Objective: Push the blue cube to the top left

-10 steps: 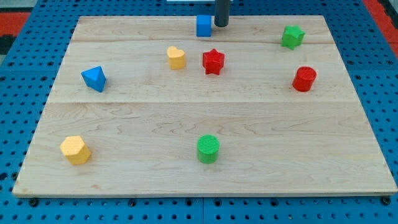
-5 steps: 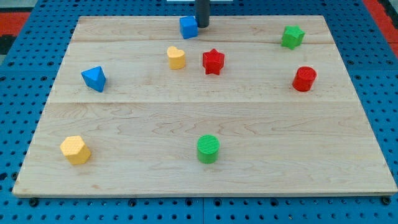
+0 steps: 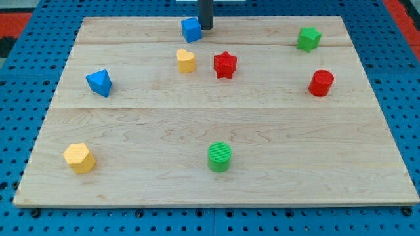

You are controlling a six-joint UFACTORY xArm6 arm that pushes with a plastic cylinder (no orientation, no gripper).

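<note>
Contact sat at the right face of the small blue plastic cube (image 3: 191,29), my tip (image 3: 206,27) touching; no pincer fitted. It looked light, rigid, prone to twisting on the wooden counter (image 3: 216,131).

My tip (image 3: 206,27) stands upright near the view's top edge, left of centre.

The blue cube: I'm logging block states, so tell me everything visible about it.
The small blue plastic-looking cube sits flat on the pale wooden board near the view's top edge, slightly left of centre and turned a little askew. Its top face looks lighter than its sides. My tip is against its right side. No other block touches it.
</note>
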